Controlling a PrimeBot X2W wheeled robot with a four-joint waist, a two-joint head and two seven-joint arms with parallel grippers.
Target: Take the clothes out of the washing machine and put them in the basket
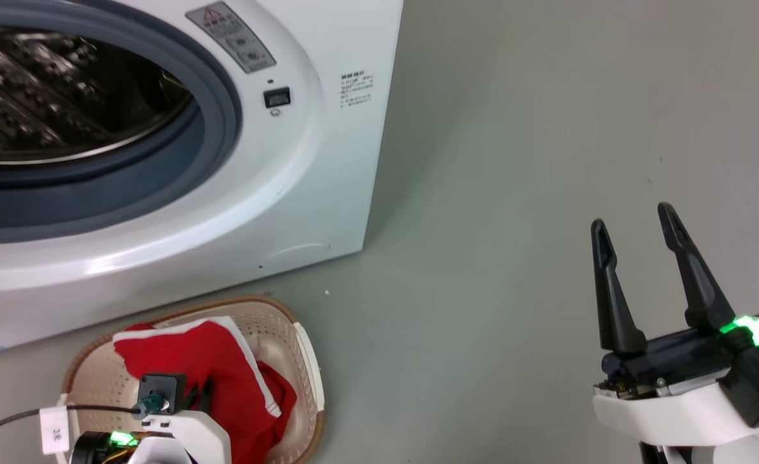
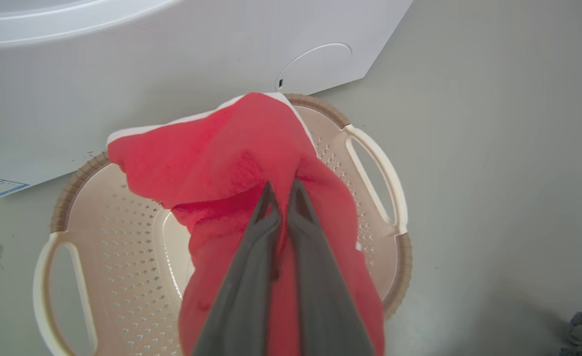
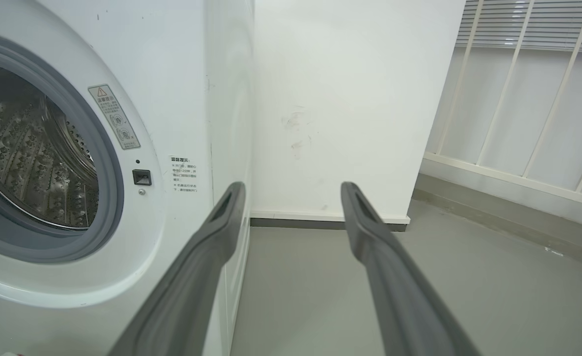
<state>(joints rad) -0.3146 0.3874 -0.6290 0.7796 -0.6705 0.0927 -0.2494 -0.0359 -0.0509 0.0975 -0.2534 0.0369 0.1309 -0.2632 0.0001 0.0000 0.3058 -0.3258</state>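
Down at the left, the left gripper [image 2: 282, 190] has its jaws clenched almost together on a fold of a red garment [image 2: 222, 148] with a white edge. The cloth bunches between the two fingertips and spills away on both sides of them and back along the fingers. Straight below the jaws sits the basket [image 2: 76, 180], its cream holed wall and brown rim showing around the hanging cloth. I cannot tell whether the garment's lower end rests on the basket's bottom. Just past the fingertips, beyond the basket's far rim, stands the washing machine [image 1: 302, 161], its white front close to the basket. Its grey seal [image 1: 218, 122] rings the steel drum [image 1: 44, 90].

Over to the right, the right gripper [image 1: 632, 218] has its jaws spread wide, holding and touching nothing. Between and beyond its fingertips lie grey floor [image 1: 515, 193] and a white wall [image 3: 345, 99]. The washing machine's side stands just to the left of its left finger.
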